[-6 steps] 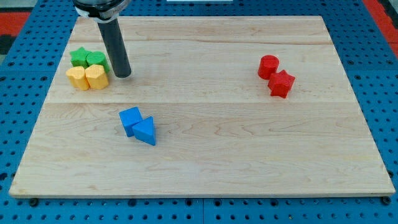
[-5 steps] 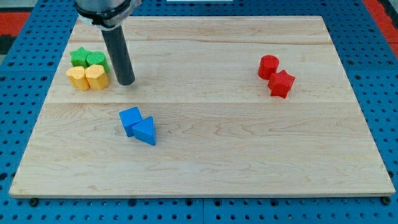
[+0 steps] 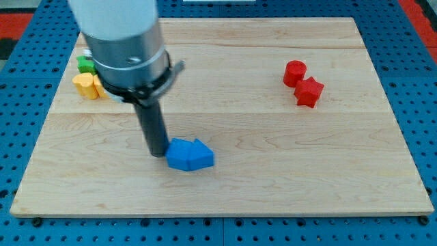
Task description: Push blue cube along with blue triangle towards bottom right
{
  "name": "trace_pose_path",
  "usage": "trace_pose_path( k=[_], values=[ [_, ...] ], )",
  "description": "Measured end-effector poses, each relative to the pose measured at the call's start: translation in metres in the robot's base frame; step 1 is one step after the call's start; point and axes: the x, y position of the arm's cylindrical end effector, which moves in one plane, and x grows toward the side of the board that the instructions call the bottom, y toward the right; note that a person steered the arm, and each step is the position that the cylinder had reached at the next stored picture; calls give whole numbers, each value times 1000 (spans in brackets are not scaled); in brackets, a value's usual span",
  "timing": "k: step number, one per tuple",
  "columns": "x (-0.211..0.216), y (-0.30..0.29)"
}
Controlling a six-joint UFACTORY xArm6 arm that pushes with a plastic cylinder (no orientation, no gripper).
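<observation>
My tip (image 3: pixel 158 154) presses the blue cube (image 3: pixel 179 154) and blue triangle (image 3: pixel 200 154); no hand here; bottom right lies well off.

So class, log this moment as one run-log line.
my tip: touching blue cube, view's left | blue triangle: against cube | push: underway

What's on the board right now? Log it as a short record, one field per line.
tip: my tip is on the board, against the left side of the blue pair
blue cube: blue cube, touching the tip
blue triangle: blue triangle, pressed to the cube's right side
red blocks: two red blocks touching, at the view's upper right
yellow and green blocks: yellow block and green block at the upper left, partly hidden by the arm
board: wooden board
</observation>
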Motion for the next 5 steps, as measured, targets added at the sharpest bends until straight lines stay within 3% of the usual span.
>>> trace_pose_path(
  k=[2,5],
  values=[
    [2,44],
    [22,27]
  ],
)
